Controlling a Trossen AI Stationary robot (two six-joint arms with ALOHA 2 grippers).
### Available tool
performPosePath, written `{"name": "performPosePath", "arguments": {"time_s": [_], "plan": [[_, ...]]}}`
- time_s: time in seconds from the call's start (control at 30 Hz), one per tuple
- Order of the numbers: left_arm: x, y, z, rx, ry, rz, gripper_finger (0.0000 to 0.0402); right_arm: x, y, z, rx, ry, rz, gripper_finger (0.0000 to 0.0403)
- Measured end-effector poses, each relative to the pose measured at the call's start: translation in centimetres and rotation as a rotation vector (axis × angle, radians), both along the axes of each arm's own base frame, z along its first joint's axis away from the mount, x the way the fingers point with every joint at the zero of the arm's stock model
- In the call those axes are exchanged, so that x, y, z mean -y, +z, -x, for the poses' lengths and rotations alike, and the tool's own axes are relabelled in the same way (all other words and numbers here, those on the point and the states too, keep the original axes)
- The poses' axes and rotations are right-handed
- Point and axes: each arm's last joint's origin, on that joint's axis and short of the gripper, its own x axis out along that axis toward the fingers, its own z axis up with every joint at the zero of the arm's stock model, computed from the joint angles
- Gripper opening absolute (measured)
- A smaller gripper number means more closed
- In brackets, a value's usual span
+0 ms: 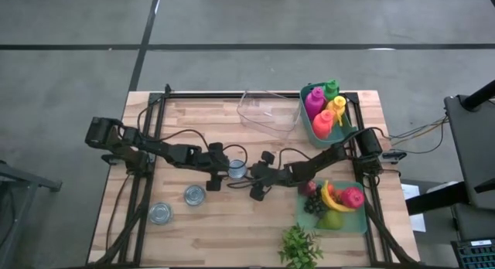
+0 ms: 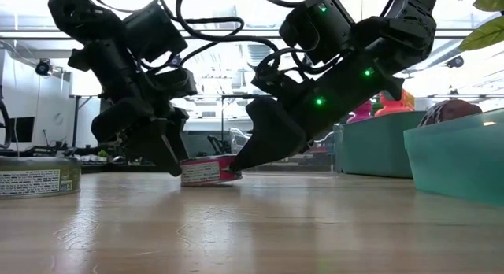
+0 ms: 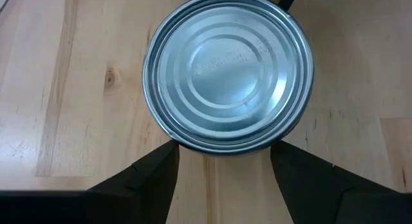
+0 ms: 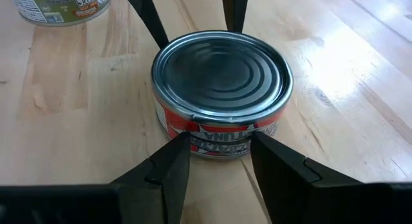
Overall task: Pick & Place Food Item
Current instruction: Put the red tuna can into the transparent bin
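Left gripper [image 1: 224, 174] down at the tuna can [image 1: 237, 169], fingers [image 3: 151, 176] apart, tips against the can's near wall, not clamped round it. Right gripper [image 1: 254, 178] at the opposite side of the same can, fingers [image 4: 170, 169] likewise spread and touching the red label. Under the can, upright, the wooden table [image 1: 201, 230]. Well beyond the can, toward the far edge, a clear plastic tub [image 1: 267, 110]. Just beside that, farther to the can's right, a teal bin [image 1: 304, 118] of bright bottles. Nearer than the can on the right, a teal tray [image 1: 348, 226] of fruit. Near that tray, a green sprig [image 1: 300, 246]. Near-left of the tuna can, two other cans: one near [image 1: 194, 195], one farther off [image 1: 160, 213].
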Motion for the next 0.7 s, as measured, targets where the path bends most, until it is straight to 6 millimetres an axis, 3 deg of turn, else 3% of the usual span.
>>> {"name": "performPosePath", "arguments": {"time_s": [0.7], "plan": [[0.0,-0.2,0.2,-0.019,-0.004,0.003,0.0245,-0.9,3.5,-2.2,0.135,0.083,0.082,0.0157]]}}
